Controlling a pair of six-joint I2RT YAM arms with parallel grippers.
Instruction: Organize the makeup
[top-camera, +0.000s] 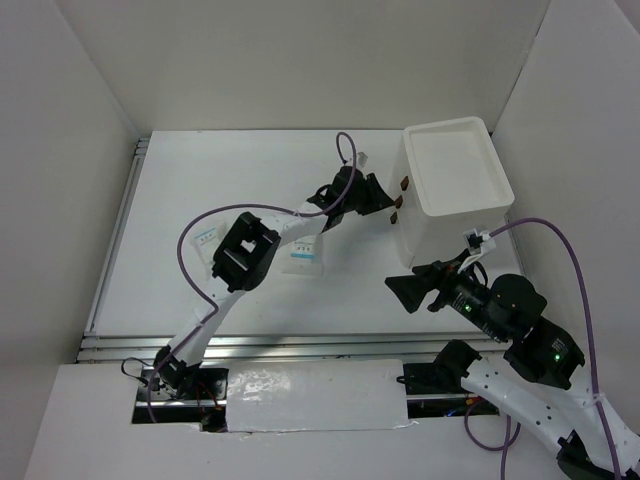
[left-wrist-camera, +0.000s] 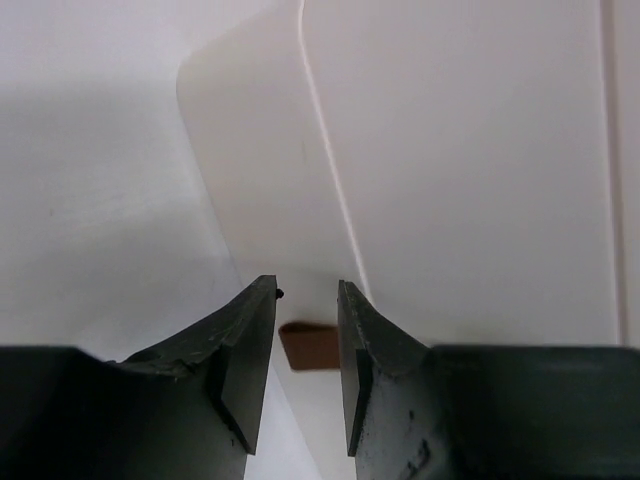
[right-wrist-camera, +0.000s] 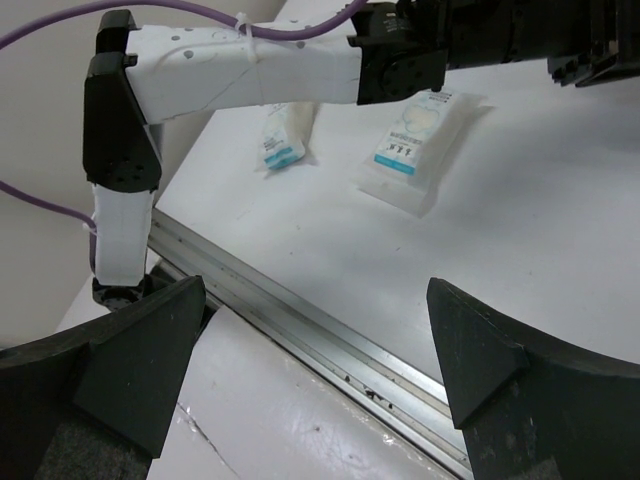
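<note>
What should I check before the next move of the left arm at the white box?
1. Is the left gripper opened? ok.
2. Is the brown piece free of that gripper? cannot tell; the gripper hides its edges.
3. Is the white box standing upright? ok.
4. Is the right gripper open and empty? ok.
5. Are the packets put away? not ok; two lie on the table.

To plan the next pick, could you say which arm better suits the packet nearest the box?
Probably right: the right pincer stands open, facing the packet; the left pincer is at the box.
</note>
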